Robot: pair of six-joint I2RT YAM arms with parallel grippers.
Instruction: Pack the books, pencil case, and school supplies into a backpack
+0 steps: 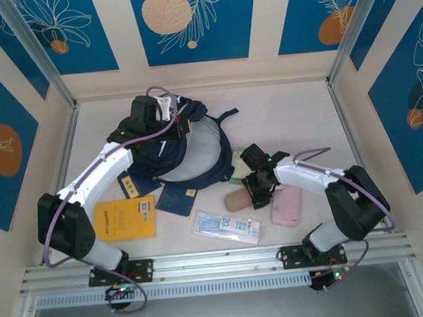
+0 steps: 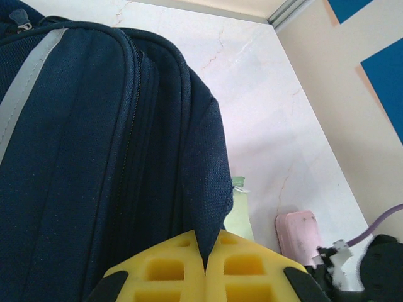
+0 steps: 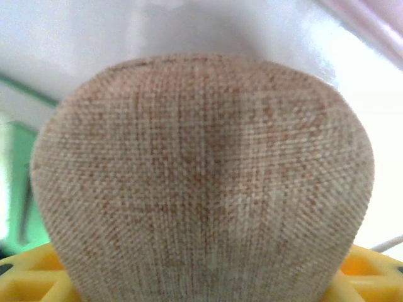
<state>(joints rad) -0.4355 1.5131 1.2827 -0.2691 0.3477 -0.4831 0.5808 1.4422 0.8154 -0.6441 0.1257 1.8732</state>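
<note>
Tan pencil case (image 3: 201,182) lies between right fingers (image 3: 28,280) (left fingers (image 2: 164,270) pinch backpack (image 2: 75,157)).

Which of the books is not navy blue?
The orange-yellow book, lying flat nearest the left arm's base. The others, a navy book and a second navy book, lie farther in, beside the backpack.

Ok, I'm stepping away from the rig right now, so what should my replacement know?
Left gripper: shut, pinching a fold of the backpack.
Right gripper: jaws around the tan fabric pencil case; firm grip not confirmed.
Loose on the table: orange-yellow book, navy books, clear packet, pink case, pale green pad beside the backpack.
Done: nothing visibly packed.
Left: all of it goes in.
</note>
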